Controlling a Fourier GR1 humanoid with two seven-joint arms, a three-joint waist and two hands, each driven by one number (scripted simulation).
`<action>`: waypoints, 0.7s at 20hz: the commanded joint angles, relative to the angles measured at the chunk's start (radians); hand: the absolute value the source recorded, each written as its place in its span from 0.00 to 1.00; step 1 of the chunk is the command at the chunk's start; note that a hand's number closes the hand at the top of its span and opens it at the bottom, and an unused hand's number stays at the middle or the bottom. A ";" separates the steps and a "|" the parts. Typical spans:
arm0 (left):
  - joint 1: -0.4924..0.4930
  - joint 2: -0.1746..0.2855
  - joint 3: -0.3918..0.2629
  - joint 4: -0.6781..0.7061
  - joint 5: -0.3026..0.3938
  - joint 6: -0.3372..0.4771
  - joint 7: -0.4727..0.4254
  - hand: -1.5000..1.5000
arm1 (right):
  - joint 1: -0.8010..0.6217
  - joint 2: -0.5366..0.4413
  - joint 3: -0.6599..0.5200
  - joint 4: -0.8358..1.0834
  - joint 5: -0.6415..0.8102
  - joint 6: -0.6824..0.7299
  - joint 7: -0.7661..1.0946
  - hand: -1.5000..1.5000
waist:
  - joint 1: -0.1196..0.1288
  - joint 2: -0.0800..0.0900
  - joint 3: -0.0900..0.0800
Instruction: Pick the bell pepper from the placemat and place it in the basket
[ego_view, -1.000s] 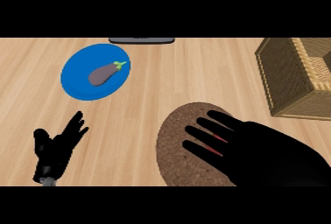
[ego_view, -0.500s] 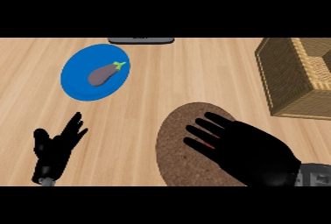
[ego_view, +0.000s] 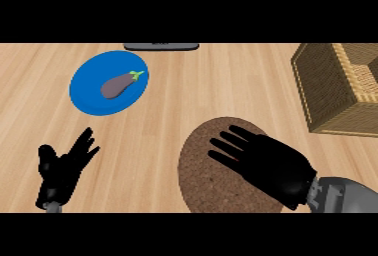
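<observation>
A round brown placemat (ego_view: 201, 172) lies on the wooden counter at the lower middle. My right hand (ego_view: 269, 162) hovers over it with fingers spread and pointing up-left, open. The bell pepper does not show; the hand covers the part of the mat where it would lie. The woven basket (ego_view: 328, 95) stands at the right edge, apart from the hand. My left hand (ego_view: 63, 167) rests open at the lower left, fingers up.
A blue plate (ego_view: 87, 100) holding a purple eggplant (ego_view: 118, 85) sits at the upper left. A dark flat object (ego_view: 161, 46) lies at the far edge of the counter. Bare wood lies between the placemat and the basket.
My right hand has moved left and down closer over the placemat, and its grey forearm now shows. Red glimpses between its fingers are gone. The left hand has not moved.
</observation>
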 joint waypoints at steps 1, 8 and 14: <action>0.101 0.013 -0.016 -0.001 0.005 -0.027 0.036 0.50 | 0.008 0.060 0.004 0.079 0.055 -0.051 -0.031 0.00 | 0.009 0.008 -0.014; 0.067 -0.018 -0.007 0.071 -0.011 -0.041 0.028 0.50 | 0.017 0.080 0.015 0.131 0.111 -0.054 -0.083 0.00 | -0.002 0.010 -0.015; 0.073 -0.010 0.007 0.012 -0.023 -0.026 0.068 0.50 | 0.035 0.107 0.079 0.222 0.237 -0.068 -0.073 0.00 | 0.000 0.009 -0.014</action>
